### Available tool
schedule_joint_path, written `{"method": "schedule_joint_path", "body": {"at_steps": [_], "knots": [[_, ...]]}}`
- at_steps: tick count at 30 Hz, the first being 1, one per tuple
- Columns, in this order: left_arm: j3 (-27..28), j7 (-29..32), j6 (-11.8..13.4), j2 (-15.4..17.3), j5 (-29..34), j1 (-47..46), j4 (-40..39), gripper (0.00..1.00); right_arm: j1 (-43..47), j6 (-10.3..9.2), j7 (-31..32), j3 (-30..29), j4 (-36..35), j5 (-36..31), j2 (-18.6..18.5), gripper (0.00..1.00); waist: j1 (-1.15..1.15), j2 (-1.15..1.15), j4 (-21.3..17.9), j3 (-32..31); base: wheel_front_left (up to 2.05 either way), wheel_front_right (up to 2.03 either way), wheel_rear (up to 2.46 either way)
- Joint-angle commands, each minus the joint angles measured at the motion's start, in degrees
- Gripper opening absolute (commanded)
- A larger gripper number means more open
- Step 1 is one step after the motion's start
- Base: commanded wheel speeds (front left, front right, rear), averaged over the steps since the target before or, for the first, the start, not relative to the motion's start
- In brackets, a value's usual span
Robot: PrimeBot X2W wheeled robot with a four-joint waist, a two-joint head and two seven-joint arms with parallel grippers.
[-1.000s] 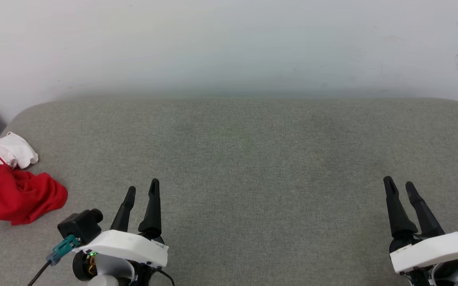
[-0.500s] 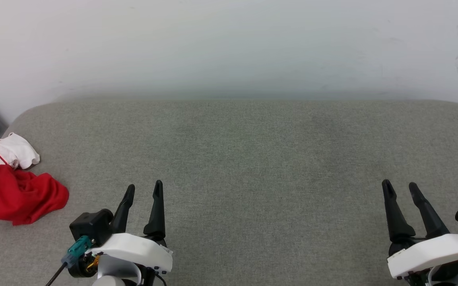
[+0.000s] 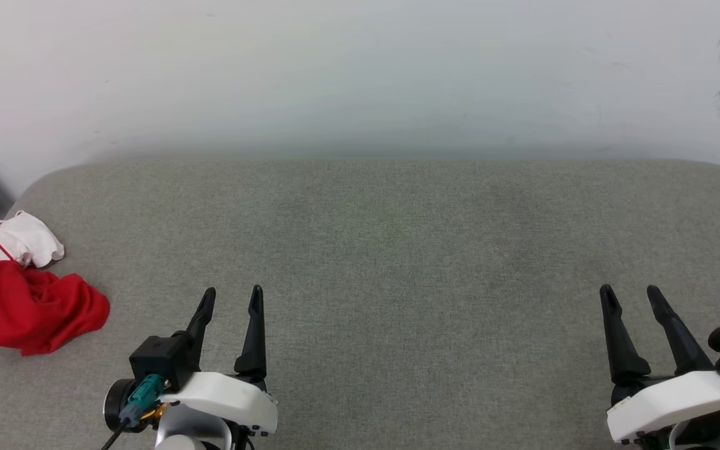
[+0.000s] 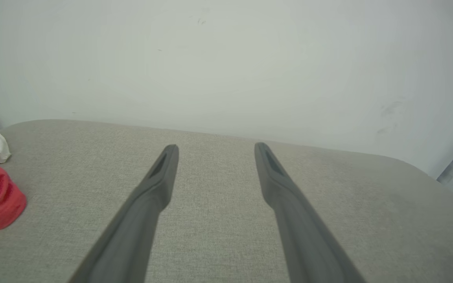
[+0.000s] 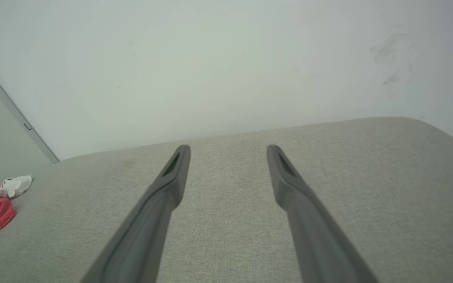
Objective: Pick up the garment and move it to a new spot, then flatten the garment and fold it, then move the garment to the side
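Left gripper (image 3: 233,292) has been re-angled a bit over the cushion (image 3: 397,250) near-left, right gripper (image 3: 630,291) kept near-right, both spread & empty, w/ the garment (image 3: 29,300) crumpled, untouched at its left end, so pickup is judged not started.

head: above, downward | wrists: low, facing wall (image 4: 226,59) | shared: grey surface (image 3: 397,250)

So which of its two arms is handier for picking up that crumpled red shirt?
Probably the left. The left gripper sits open close to the shirt, which lies crumpled at the left edge of the grey cushion. The right gripper, also open, is far across on the other side.
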Motion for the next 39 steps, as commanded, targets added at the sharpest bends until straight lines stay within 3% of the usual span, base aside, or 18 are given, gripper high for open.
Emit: {"method": "schedule_joint_path", "body": {"at_steps": [1,19,39], "knots": [[-0.2,-0.6,0.3,0.1,1.6,0.2,-0.1,1.0,0.3,0.0,-0.1,0.0,-0.8,-1.6,0.2,1.0,0.0,0.0,0.0,-0.1,0.0,0.0,0.0],[-1.1,-2.7,1.1,-0.2,9.2,0.4,0.5,1.0,1.0,0.0,-0.6,-0.4,-1.5,-7.5,0.3,1.0,0.0,0.0,0.1,-0.5,0.0,0.0,0.0],[-0.2,-4.1,1.4,-1.1,12.2,0.4,0.8,1.0,0.2,-0.01,-2.6,-1.7,-0.1,-10.5,0.3,1.0,0.0,0.0,0.4,-0.2,0.0,0.0,0.0]]}}
